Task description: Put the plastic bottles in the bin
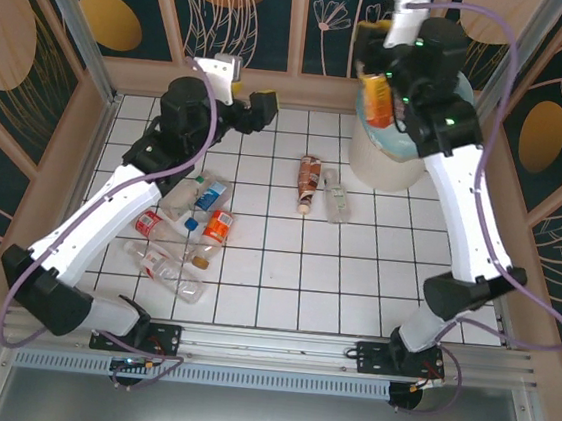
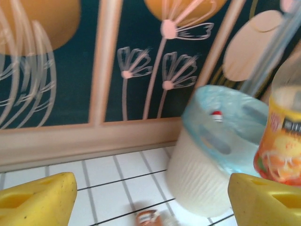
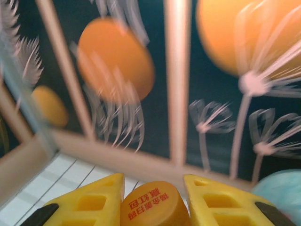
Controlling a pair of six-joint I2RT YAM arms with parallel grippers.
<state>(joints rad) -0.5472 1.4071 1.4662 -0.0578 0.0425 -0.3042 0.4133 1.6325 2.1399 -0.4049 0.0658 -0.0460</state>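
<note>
The orange-labelled bottle (image 1: 376, 98) hangs nearly upright at the upper right of the top view, over the left rim of the bin (image 1: 391, 167). Its orange cap (image 3: 150, 207) is uppermost and its neck is clear. The right pincer (image 3: 153, 200) is clamped on that cap. The white bin, lined with a blue-green bag, holds a red-capped bottle (image 2: 216, 116). The left pincer (image 2: 153, 193) gapes wide and holds nothing. A cluster of bottles (image 1: 189, 226) lies flat at centre left on the tabletop (image 1: 252, 293).
</note>
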